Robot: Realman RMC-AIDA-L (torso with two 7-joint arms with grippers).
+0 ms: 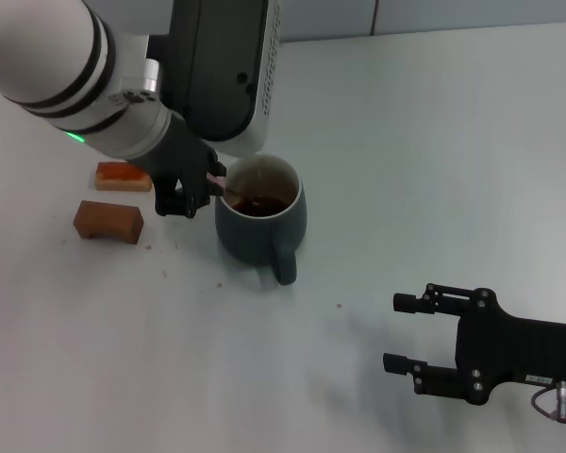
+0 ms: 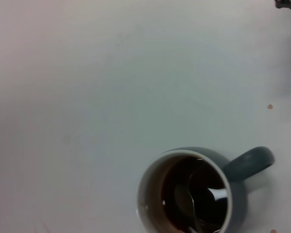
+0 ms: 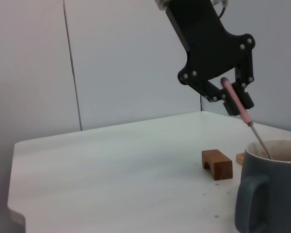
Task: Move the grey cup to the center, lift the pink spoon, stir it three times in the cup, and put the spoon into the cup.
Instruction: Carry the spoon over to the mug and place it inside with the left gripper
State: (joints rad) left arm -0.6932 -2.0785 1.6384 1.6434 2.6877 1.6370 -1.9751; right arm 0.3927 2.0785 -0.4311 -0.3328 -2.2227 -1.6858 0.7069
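**Spoon held slanting into the cup**

Much is hidden. In the head view the left arm's white forearm and dark housing cover the surface behind the grey cup (image 1: 261,222), and only a short pink stub of the pink spoon (image 1: 216,179) shows between the left gripper (image 1: 196,192) and the cup's rim. The spoon's metal bowl is out of sight there; the left wrist view shows it as a dim grey oval (image 2: 185,200) sunk in the dark inside of the cup (image 2: 237,194), whose lower edge is cut off by the frame. The right wrist view cuts off the cup's base (image 3: 269,194).

That same view shows the left gripper (image 3: 231,91) pinching the spoon's pink handle (image 3: 237,104) near its top. The spoon's long axis slants, handle high toward the gripper, metal end low inside the cup. The cup stands upright, its loop handle pointing toward the robot and slightly to its right.

The right gripper (image 1: 403,332) rests low on the robot's right, well apart from the cup, its fingers spread with nothing between them.

The surface (image 1: 434,151) is plain white with a few small crumbs. Two orange-brown blocks (image 1: 108,221) lie to the left of the cup. Pale wall panels (image 3: 111,58) stand behind the surface.
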